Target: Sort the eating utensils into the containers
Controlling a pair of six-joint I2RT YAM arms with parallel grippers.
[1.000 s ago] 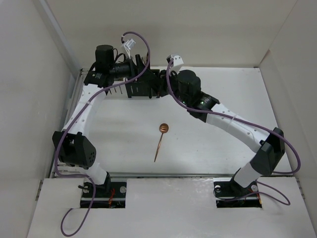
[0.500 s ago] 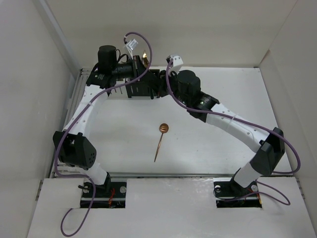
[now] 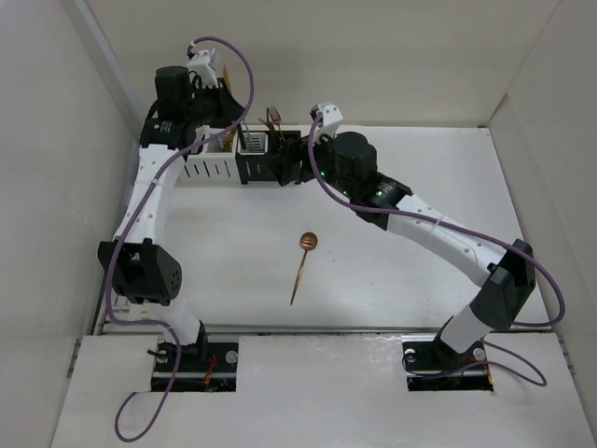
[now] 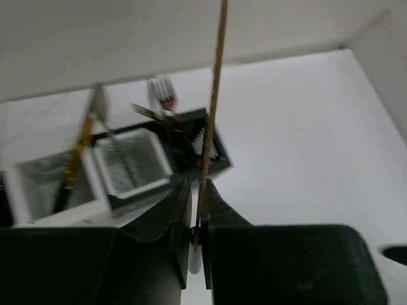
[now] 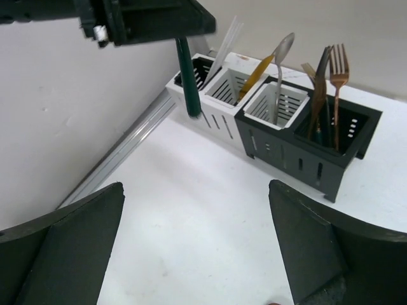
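Observation:
The containers (image 5: 273, 108) stand in a row at the table's back left, black, white, white, black, and show again as the containers (image 3: 244, 166) in the top view. They hold copper forks (image 5: 339, 70), a silver spoon (image 5: 283, 47) and pale chopsticks (image 5: 226, 41). My left gripper (image 4: 197, 197) is raised above the row's left end, shut on a slim gold utensil (image 4: 214, 89). In the right wrist view a dark green handle (image 5: 188, 79) hangs from it. My right gripper (image 5: 197, 248) is open and empty, high in front of the row. A copper spoon (image 3: 303, 261) lies mid-table.
Tall white walls (image 3: 84, 140) enclose the table on the left, back and right. A metal rail (image 5: 121, 152) runs along the left edge beside the containers. Purple cables (image 3: 233, 65) loop over both arms.
The left gripper shut on the gold utensil at the containers and moved back and to the left with it. The right gripper opened wide. The copper spoon has not moved.

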